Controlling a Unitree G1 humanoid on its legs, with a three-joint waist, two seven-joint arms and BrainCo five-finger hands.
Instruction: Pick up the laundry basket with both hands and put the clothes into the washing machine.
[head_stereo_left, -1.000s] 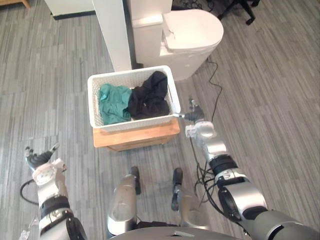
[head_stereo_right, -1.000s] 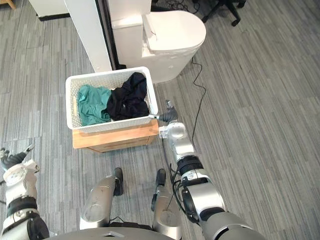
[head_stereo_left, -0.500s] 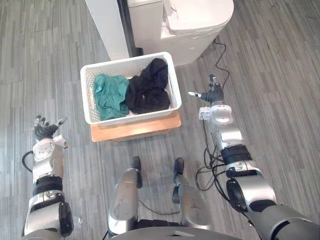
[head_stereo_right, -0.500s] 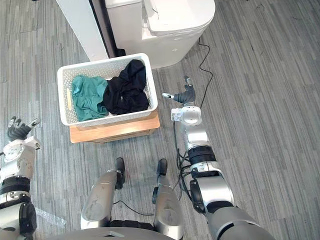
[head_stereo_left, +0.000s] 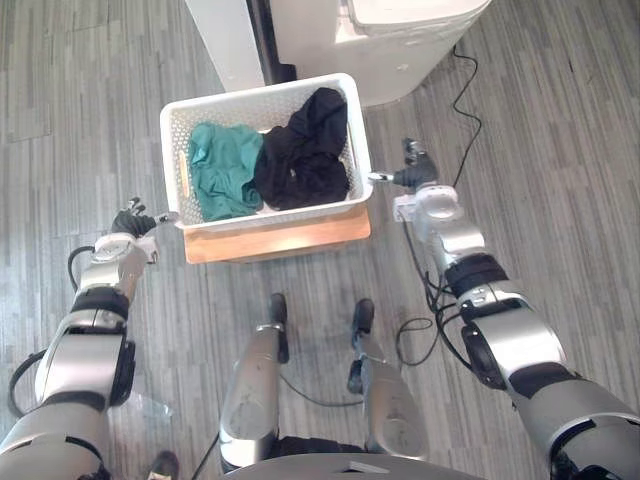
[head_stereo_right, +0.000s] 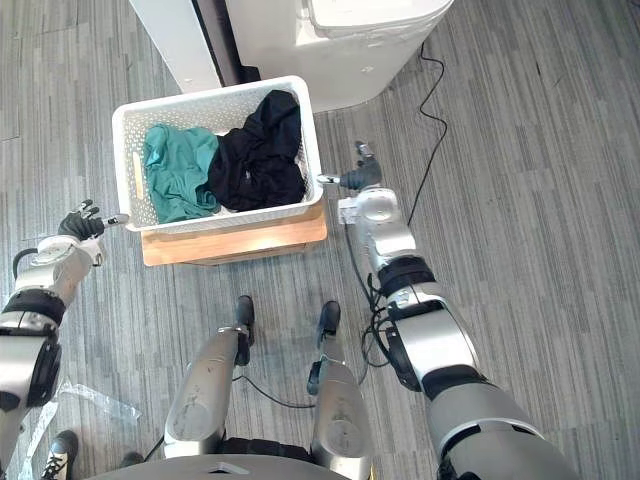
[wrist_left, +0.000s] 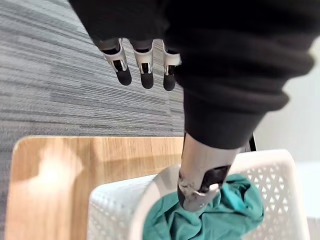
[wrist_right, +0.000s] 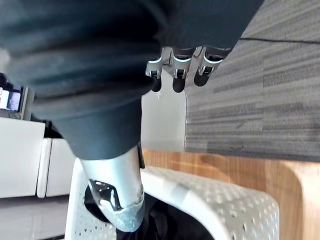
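Left hand (head_stereo_left: 133, 220) and right hand (head_stereo_left: 410, 175) are flanking the laundry basket (head_stereo_left: 240, 100) at upper centre, one at each short end, both standing wide open, thumbs reaching over its rim.

Home laundry corner: white appliance (head_stereo_left: 410, 45), clothes basket (head_stereo_left: 268, 217) on wooden stand (head_stereo_left: 280, 240) (grey plank floor (head_stereo_left: 560, 150)).

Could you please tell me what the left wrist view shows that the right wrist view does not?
Left wrist view: the left hand, fingers straight, thumb reaching over the rim beside the green garment. Right wrist view: the right hand, likewise open, thumb by the black garment. Both: the white laundry basket, the wooden stand under it and the grey floor.
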